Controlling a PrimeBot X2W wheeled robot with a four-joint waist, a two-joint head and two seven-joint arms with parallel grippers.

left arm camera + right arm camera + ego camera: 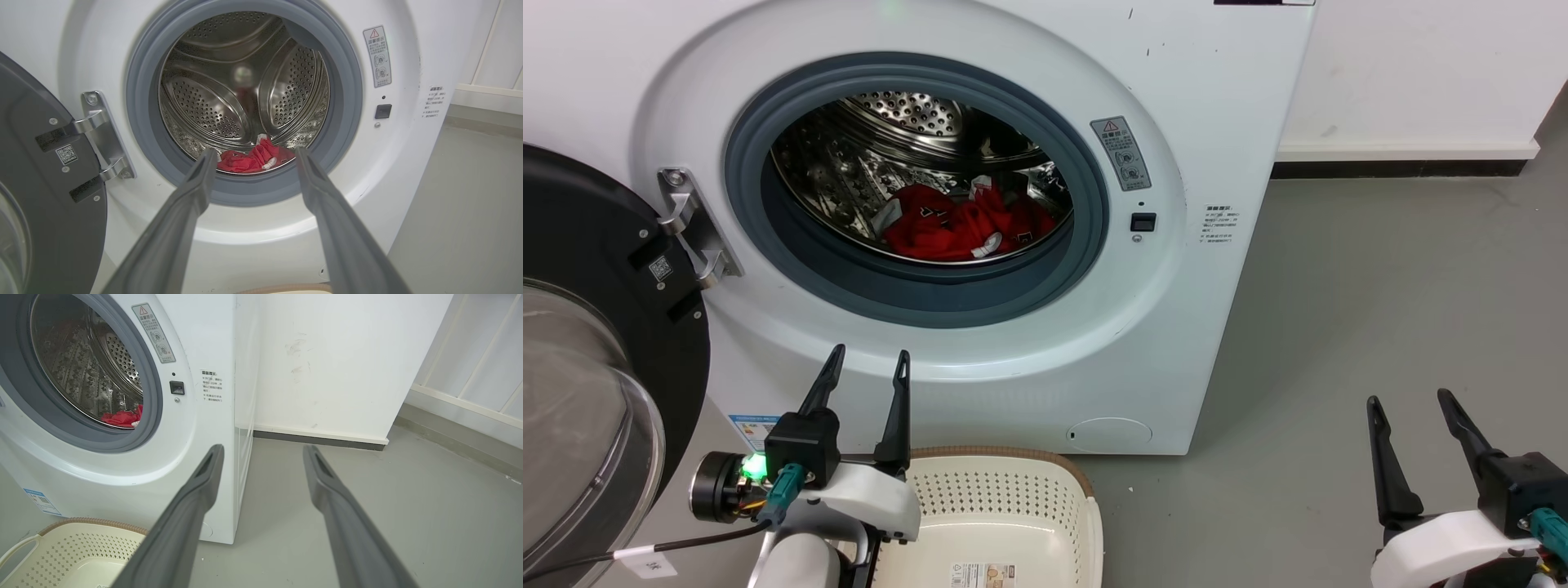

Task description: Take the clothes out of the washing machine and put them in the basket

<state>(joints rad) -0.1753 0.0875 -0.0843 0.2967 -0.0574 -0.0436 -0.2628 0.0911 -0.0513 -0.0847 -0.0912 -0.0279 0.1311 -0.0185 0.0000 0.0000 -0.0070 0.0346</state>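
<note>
Where the perforated steel drum [907,114] of the washing machine [1217,98] curves down to its lowest part, the clothes [964,229] lie in a crumpled red heap flecked with white trim. They rest on the drum's bottom, set back behind the inner lip of the grey gasket [915,298]. That gasket forms a thick, rounded edge all around the wide porthole. On the machine's hinge side the black-rimmed glass door [605,327] is swung wide open, hanging from a metal hinge [690,224], and its rim stands out in front of the machine's face. On the floor just in front of the machine's lower panel sits the basket [1013,452], with its brown rim close to the panel and its label showing on the bottom. The left hand [870,353] hovers in front of the machine, below the porthole and by the basket's hinge-side corner. Its two fingers are spread apart and empty, pointing up toward the opening. In the left wrist view the clothes appear between the fingertips, well beyond them. The right hand [1409,398] is likewise spread and holds nothing. It sits well off the machine's right front corner, above the grey floor [1380,286]. That floor runs from the machine's right side back to the dark baseboard [1405,168] of the white wall [1421,65] behind the machine.
</note>
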